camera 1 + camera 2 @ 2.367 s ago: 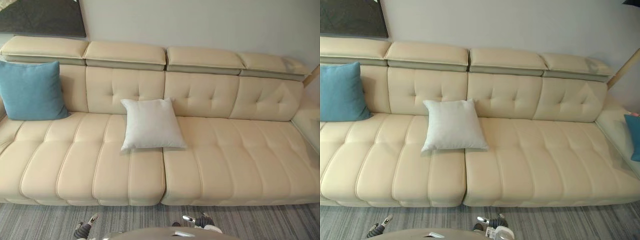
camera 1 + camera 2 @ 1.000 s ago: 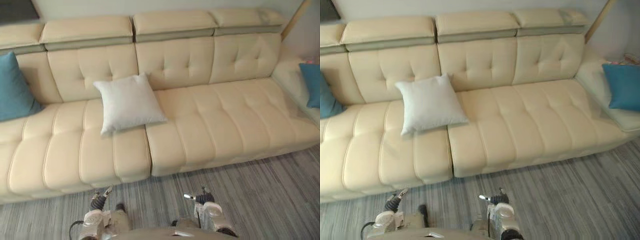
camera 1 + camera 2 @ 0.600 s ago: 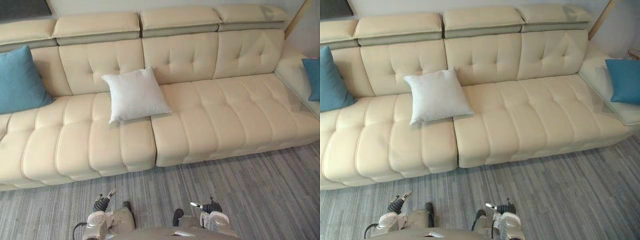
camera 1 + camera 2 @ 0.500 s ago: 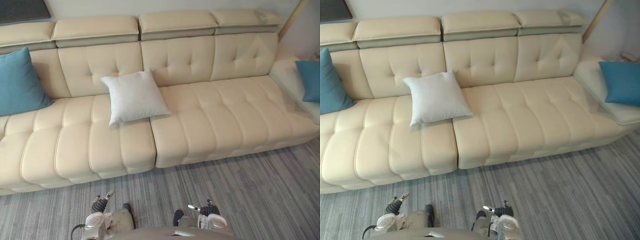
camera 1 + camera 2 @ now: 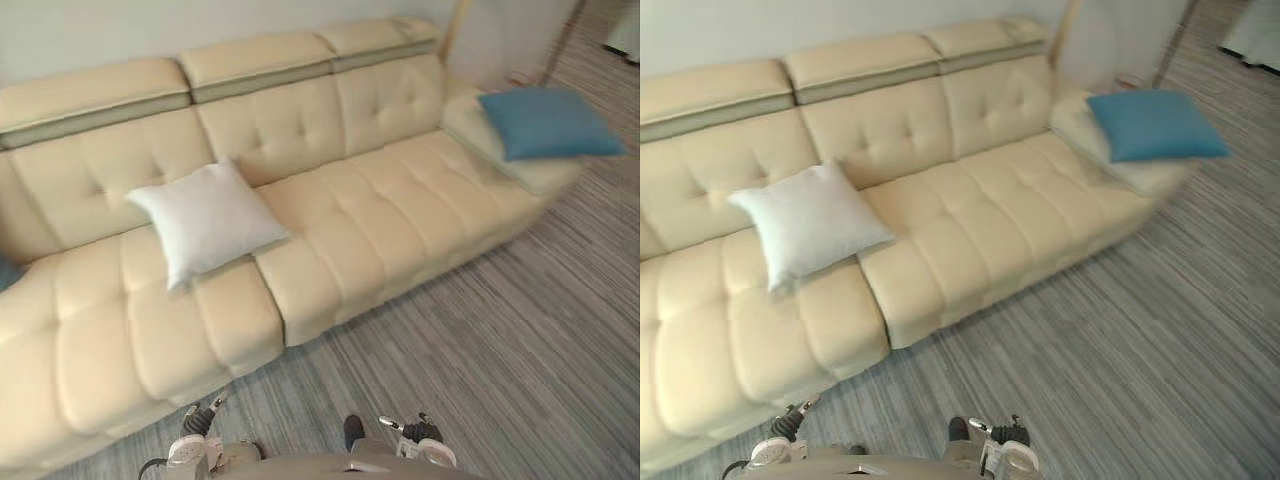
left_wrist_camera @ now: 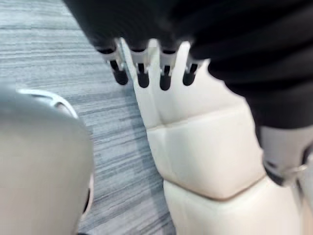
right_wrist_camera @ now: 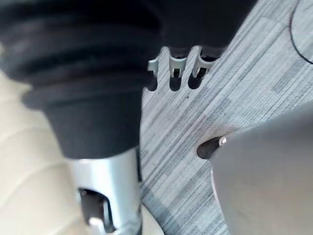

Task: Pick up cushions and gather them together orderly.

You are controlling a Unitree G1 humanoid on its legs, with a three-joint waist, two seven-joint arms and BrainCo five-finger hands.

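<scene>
1. The white cushion (image 5: 205, 218) is leaning against the backrest of the cream sofa (image 5: 400, 200), left of the middle, with its lower corner resting on the seat.
2. The blue cushion (image 5: 545, 122) is lying flat on the sofa's far right end, well apart from the white one.
3. The left hand (image 6: 141, 73) is hanging low over the grey striped floor (image 5: 480, 350), just in front of the sofa's edge; its fingers are pointing down, straight and loosely spread, and are holding nothing.
4. The right hand (image 7: 175, 73) is hanging the same way over the floor, its fingers relaxed and side by side, gripping nothing.
5. Both hands are sitting at the near edge of the head views, far from either cushion.
</scene>
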